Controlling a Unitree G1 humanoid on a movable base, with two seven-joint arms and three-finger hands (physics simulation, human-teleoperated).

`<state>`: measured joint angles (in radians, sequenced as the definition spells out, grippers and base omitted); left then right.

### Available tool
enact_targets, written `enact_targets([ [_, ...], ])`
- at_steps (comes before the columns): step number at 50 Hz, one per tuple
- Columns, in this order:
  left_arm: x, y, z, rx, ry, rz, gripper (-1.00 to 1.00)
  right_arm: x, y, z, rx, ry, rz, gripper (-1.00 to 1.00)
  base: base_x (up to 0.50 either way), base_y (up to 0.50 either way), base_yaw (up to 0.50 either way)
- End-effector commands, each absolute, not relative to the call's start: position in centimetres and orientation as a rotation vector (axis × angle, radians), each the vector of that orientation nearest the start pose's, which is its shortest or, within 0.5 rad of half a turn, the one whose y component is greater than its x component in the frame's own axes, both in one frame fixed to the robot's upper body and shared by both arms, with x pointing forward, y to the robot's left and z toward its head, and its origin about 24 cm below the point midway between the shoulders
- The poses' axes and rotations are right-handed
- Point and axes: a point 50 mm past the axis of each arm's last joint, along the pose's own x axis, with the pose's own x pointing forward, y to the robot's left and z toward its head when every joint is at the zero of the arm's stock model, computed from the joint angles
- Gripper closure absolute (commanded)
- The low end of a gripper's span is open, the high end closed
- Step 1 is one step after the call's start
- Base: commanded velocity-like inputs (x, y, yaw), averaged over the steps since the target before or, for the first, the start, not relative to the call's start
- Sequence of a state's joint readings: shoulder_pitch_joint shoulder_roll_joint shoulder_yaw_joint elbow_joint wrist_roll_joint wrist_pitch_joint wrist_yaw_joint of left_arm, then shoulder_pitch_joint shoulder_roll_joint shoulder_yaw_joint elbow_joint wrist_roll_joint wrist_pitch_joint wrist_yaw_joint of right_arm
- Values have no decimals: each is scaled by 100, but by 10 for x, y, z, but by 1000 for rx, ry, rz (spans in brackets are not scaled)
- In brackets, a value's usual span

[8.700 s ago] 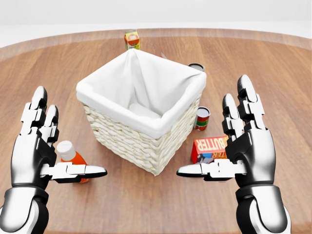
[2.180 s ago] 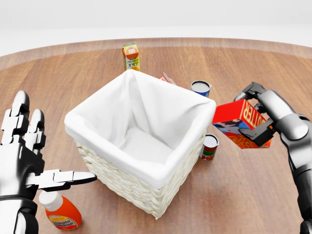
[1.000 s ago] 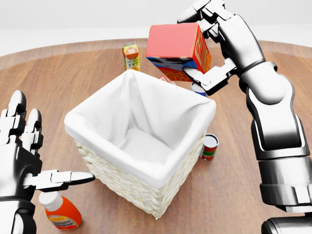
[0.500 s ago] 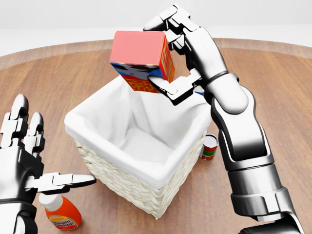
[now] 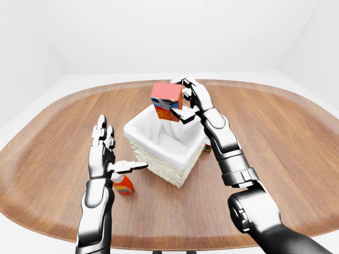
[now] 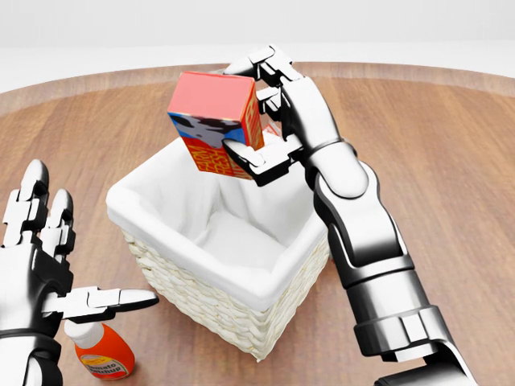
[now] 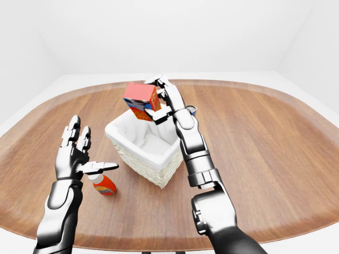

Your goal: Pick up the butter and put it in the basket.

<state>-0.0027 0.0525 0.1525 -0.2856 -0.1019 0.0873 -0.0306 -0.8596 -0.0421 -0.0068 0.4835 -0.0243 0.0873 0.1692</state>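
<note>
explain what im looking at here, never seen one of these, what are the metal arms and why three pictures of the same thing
This is a simulated humanoid robot, steered by a person. All three pictures come from cameras on its head, looking out over its own arms: one head view and a left-eye and right-eye pair, so they nearly match.

The shiny arms are the robot's own. Its right hand grips a red butter box, tilted and held in the air above a wicker basket with a white cloth lining. The job is to put the butter in there; it is not yet released. The left hand is open and holds nothing.

On the round wooden table there is also an orange bottle with a white cap, beside the basket.
</note>
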Motion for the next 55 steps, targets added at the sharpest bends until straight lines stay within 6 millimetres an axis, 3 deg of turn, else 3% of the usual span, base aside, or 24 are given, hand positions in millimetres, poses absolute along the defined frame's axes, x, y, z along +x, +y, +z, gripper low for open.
enact_targets([
  [1, 247, 191, 100, -31, -201, 96, -100, 385, -76, 176, -101, -203, 322, 100, 0, 0, 0],
  [10, 246, 190, 100, -32, -199, 96, -100, 388, -76, 159, -124, -130, 304, 100, 0, 0, 0],
  [55, 246, 190, 98, -30, -191, 95, -100, 382, -79, 126, -126, -47, 285, 100, 0, 0, 0],
])
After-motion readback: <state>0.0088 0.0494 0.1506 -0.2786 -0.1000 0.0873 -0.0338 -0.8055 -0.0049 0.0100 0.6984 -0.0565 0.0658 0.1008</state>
